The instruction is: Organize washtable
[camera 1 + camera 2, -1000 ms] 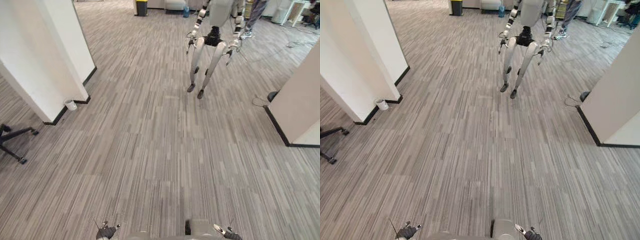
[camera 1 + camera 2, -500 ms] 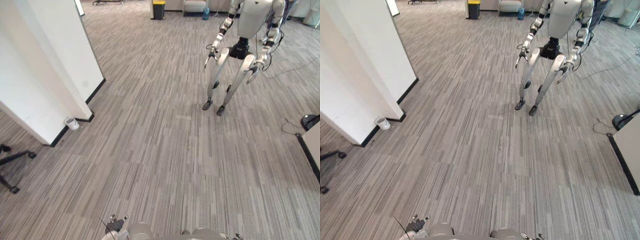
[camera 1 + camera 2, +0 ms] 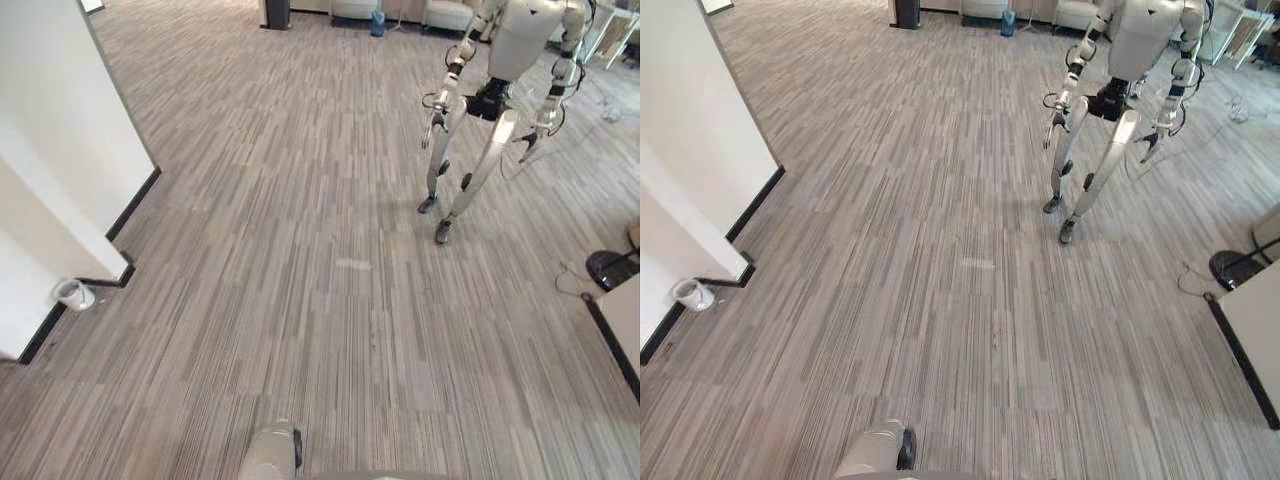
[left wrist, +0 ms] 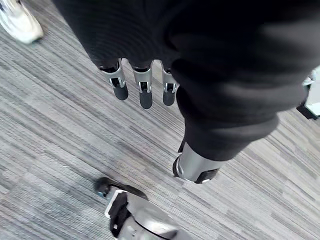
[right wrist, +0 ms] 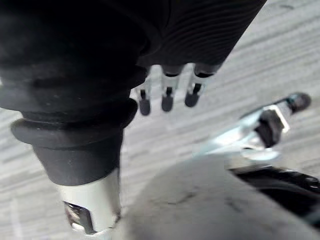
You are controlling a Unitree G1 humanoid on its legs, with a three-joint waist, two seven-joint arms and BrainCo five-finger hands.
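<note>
left hand [image 4: 145, 93] and right hand [image 5: 167, 101] hang relaxed above striped carpet [image 3: 300, 250]

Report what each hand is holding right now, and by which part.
Nothing is held. The left hand and the right hand both hang open, fingers straight, above the striped grey carpet.

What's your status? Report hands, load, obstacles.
Left hand open, right hand open, both empty. Carpet floor ahead. Another humanoid robot stands ahead right; white wall at left.
</note>
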